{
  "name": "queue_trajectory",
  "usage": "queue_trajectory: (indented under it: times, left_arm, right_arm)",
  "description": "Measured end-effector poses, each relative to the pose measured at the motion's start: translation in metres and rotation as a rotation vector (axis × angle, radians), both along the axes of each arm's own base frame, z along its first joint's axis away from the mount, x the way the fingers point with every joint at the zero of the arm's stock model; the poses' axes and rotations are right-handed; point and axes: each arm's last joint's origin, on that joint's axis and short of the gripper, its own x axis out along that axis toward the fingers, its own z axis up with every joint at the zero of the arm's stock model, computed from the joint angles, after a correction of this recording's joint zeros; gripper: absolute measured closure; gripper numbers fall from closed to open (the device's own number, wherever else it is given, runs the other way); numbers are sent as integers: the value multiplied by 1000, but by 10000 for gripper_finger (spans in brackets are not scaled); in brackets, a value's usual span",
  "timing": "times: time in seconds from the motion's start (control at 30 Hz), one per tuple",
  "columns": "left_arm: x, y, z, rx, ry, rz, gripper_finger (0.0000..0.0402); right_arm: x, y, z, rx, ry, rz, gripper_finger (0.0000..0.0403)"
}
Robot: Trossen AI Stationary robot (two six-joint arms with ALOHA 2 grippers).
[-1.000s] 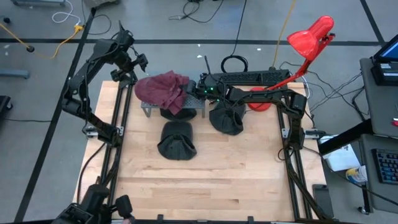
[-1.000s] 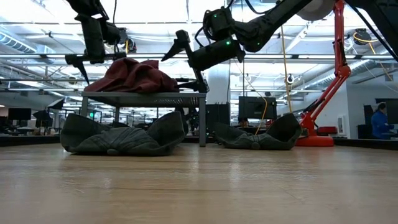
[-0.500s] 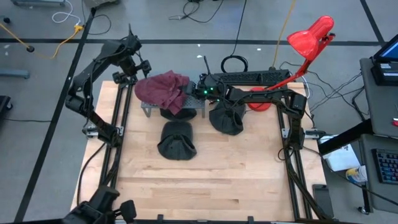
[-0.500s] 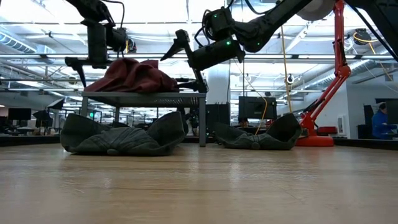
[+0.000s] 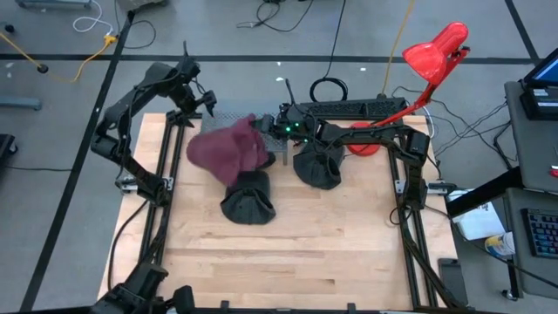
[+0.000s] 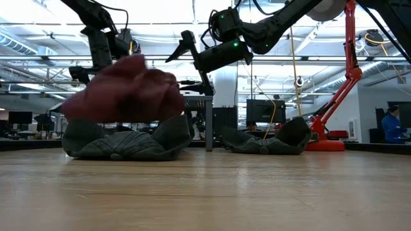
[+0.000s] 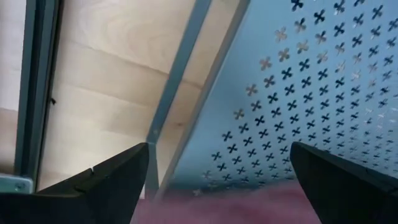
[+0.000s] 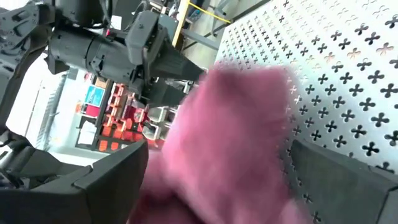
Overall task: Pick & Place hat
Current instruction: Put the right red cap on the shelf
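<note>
One maroon hat (image 5: 228,150) off the perforated rack (image 7: 311,93), blurred in low view.

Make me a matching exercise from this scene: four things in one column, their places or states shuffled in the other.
Column one:
1. maroon hat
2. front dark hat
3. red lamp
4. left gripper

Column two:
A. near the far right corner of the table
B. open, at the far left end of the rack
C. lying on the table in front of the rack
D. blurred, covering the rack's front edge

Pairs: 1-D, 2-C, 3-A, 4-B
</note>
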Motion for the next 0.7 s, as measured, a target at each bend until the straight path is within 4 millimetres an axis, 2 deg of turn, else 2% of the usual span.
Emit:
queue_trajectory:
  times: [0.4,0.57,0.7]
  left_arm:
    - [-15,-5,17,77,-42,28,7]
    - [-14,-5,34,209,-202,1,7]
    - [-11,-10,57,371,-387,-85,7]
  right_arm:
    - [0,0,0,-33,11,1,12]
    - [0,0,-3,-272,103,66,12]
    - [-6,4,9,-524,173,165,12]
